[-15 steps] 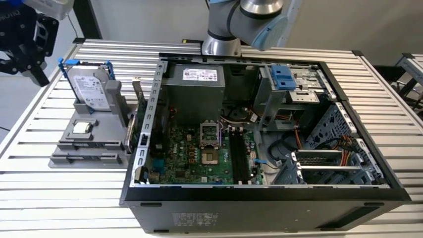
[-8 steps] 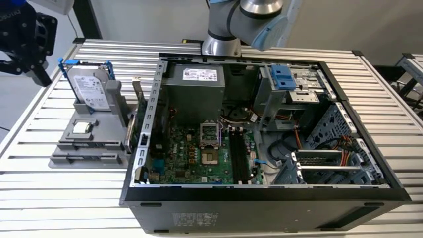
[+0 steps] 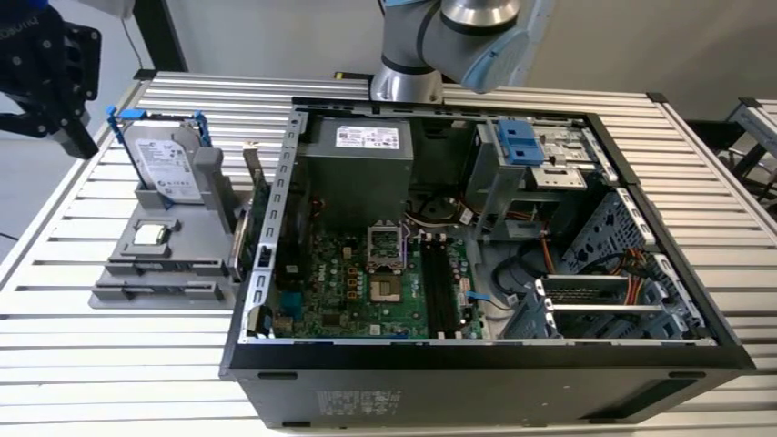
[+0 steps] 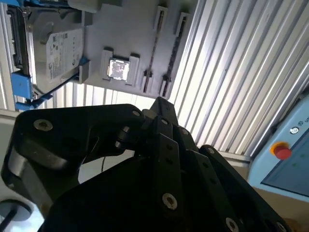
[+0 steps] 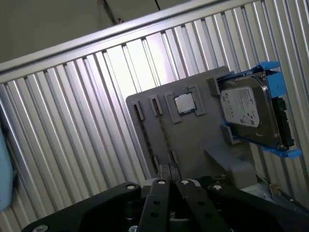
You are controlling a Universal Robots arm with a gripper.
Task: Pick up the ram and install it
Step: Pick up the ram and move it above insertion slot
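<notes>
Claw [image 5: 170, 183] over one tray [image 5: 193, 137], one drive [image 5: 248, 113], one chip [image 5: 184, 103]

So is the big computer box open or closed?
Open. The computer case has no side cover on, and the exterior view looks straight in at its green motherboard.

gripper [image 5: 172, 183] aloft, jaws closed
</notes>
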